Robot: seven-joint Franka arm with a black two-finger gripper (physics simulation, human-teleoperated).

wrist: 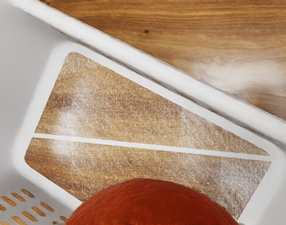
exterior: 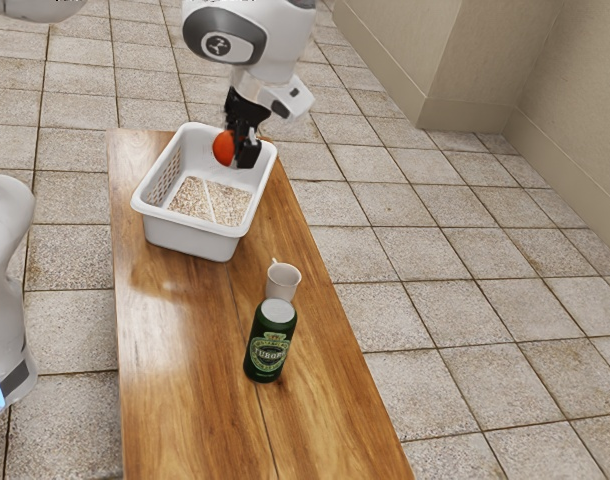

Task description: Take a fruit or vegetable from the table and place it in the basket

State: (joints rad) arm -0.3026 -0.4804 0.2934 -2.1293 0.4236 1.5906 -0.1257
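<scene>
A round orange-red fruit [exterior: 223,148], held over the white basket [exterior: 189,238].
The black tool [exterior: 237,150] grips it, fingers parted by its width, above the basket's floor; farther along the wooden worktop [exterior: 180,390] a pale mug [exterior: 282,285] stands near a green can [exterior: 267,352].

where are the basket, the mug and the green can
basket [exterior: 191,238]: exterior view, on its outer side wall
mug [exterior: 283,284]: exterior view, on its body
green can [exterior: 268,352]: exterior view, on its label
</scene>
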